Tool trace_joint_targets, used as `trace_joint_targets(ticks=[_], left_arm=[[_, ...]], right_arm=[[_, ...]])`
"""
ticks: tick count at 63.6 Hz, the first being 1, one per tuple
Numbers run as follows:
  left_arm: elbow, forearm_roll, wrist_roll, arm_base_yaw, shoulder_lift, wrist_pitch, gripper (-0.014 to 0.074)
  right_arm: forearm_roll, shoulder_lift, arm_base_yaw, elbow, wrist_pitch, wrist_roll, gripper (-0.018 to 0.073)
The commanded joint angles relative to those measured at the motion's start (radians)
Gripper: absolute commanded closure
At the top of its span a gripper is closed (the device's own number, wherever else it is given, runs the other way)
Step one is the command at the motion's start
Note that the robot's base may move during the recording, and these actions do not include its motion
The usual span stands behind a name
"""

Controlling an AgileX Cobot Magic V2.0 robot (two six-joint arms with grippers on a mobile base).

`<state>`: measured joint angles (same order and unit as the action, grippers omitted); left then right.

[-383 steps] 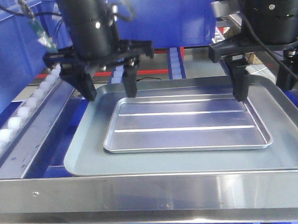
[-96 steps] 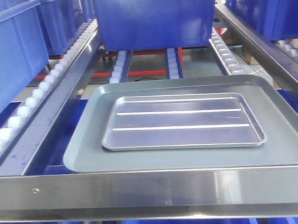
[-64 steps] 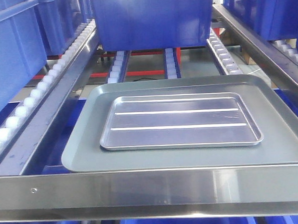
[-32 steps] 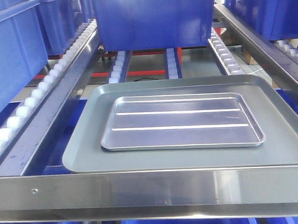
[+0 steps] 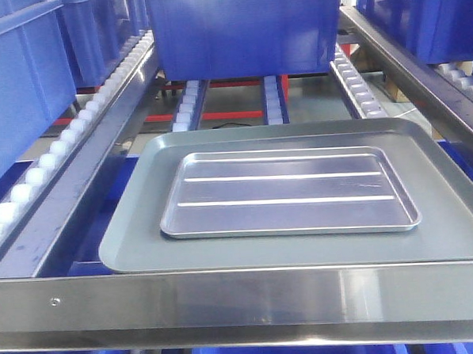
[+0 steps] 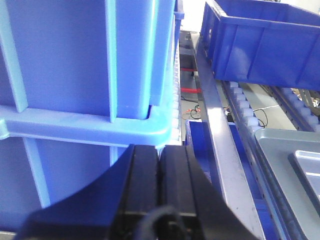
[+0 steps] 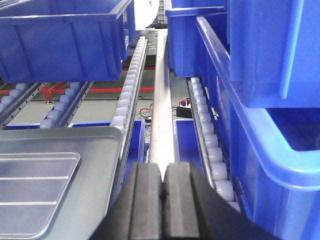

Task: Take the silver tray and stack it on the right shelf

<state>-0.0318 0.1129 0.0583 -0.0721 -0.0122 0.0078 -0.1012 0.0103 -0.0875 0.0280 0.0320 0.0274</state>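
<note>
Silver tray (image 5: 289,192) is lying flat inside the large grey tray (image 5: 128,230), roughly centred, ribs running left to right, with grey base showing on all four sides. Grey tray is sitting on the right shelf (image 5: 243,299), its near edge close behind the steel front rail and its far edge stopping short of a blue bin (image 5: 245,30) parked further up the rollers (image 5: 42,167).

No arm is showing in the front view. Left gripper (image 6: 159,175) is sitting off to the left of the rack, fingers pressed together with nothing between them, looking at a stack of blue crates (image 6: 85,65); only the left edge of the grey tray (image 6: 280,150) and a corner of the silver tray (image 6: 307,167) are appearing at the right of that view. Right gripper (image 7: 163,192) is sitting off the tray's right edge, over the steel rail, fingers likewise pressed together and empty, with the silver tray (image 7: 35,190) at lower left.

Judgement: placing looks done — tray stacked on the grey one, both hands clear of it. Nothing obvious is remaining beyond parking the arms
</note>
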Motion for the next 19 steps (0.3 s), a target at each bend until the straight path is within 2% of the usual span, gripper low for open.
trace_joint_targets(ticks=[1,19], left_arm=[[-0.018,0.009,-0.001,0.001,-0.013,-0.095,0.0688],[-0.018,0.009,-0.001,0.001,-0.013,-0.095,0.0688]], right_arm=[[-0.005,0.021,-0.006,-0.018,-0.096,0.011,0.0503],[-0.005,0.021,-0.006,-0.018,-0.096,0.011,0.0503]])
